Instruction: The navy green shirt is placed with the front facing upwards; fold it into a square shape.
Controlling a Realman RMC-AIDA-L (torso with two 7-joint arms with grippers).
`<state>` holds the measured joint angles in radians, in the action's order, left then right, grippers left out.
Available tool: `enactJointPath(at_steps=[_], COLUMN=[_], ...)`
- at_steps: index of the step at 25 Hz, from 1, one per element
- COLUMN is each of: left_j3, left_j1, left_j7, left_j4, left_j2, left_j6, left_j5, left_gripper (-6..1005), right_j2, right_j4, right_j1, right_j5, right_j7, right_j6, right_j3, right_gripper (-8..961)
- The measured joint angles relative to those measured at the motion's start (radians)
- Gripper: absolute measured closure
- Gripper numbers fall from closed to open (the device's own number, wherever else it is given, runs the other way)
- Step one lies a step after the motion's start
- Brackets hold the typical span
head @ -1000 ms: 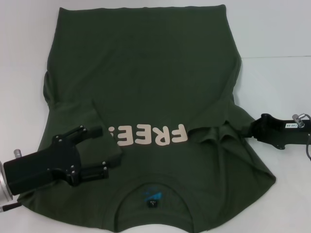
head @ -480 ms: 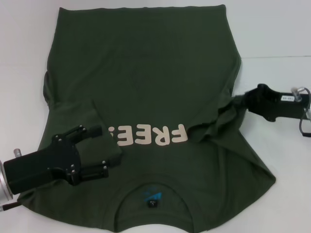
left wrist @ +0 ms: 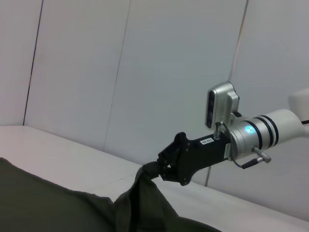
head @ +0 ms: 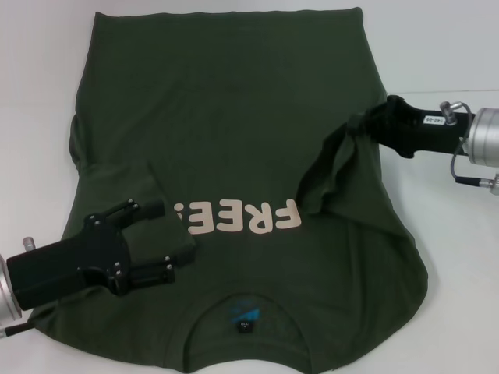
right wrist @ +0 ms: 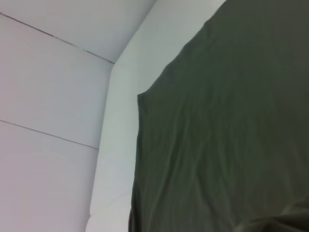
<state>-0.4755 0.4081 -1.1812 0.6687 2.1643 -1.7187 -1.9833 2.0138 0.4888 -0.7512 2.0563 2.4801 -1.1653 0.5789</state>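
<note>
We count one garment and two pincers on a single white desk (head: 437,70). The navy green shirt (head: 234,117) lies spread front-up across the desk, its collar (head: 245,300) nearest us and its hem at the far edge. Inside the round collar we see a small black tag (head: 246,325) with blue print just above it. Across the chest runs cream lettering (head: 238,218), upside down from our side; we read "FREE", and the last character is partly covered by folded cloth. The fabric is a dark olive green, mostly flat, with soft creases.

At near left, the left pincer (head: 165,241) is positioned over the sleeve that is folded inward onto the chest; its two black fingers stand apart, one above and one below the folded edge. We cannot tell whether they touch the cloth.

Farther off at right, the right pincer (head: 366,125) is clamped on a bunched corner of the other sleeve, raised above the desk, so that a drape of cloth hangs from it down toward the lettering. The left wrist view shows the same right pincer (left wrist: 153,170) with cloth gathered in its tip. In the right wrist view we see the shirt's flat body (right wrist: 227,125), pale desk beside it and grey wall panels beyond.
</note>
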Motion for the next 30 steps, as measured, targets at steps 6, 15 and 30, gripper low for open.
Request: enactJointPath(at_steps=[6, 15, 30], left_j3=[0.0, 0.0, 0.0], left_j1=[0.003, 0.009, 0.012], left_j7=[-0.001, -0.002, -0.002], left_j4=[-0.006, -0.013, -0.022], left_j2=[0.0, 0.0, 0.0], left_j6=[0.014, 0.025, 0.025], left_j5=[0.0, 0.002, 0.003], left_gripper=[64, 65, 65], right_j2=[0.008, 0.018, 0.017], right_j4=[-0.011, -0.011, -0.025], right_j1=[-0.02, -0.02, -0.014], right_j5=[-0.015, -0.028, -0.029], right_j7=[0.0, -0.004, -0.057], right_j6=[-0.015, -0.054, -0.085], right_j3=[0.002, 0.003, -0.001], right_gripper=[943, 944, 797])
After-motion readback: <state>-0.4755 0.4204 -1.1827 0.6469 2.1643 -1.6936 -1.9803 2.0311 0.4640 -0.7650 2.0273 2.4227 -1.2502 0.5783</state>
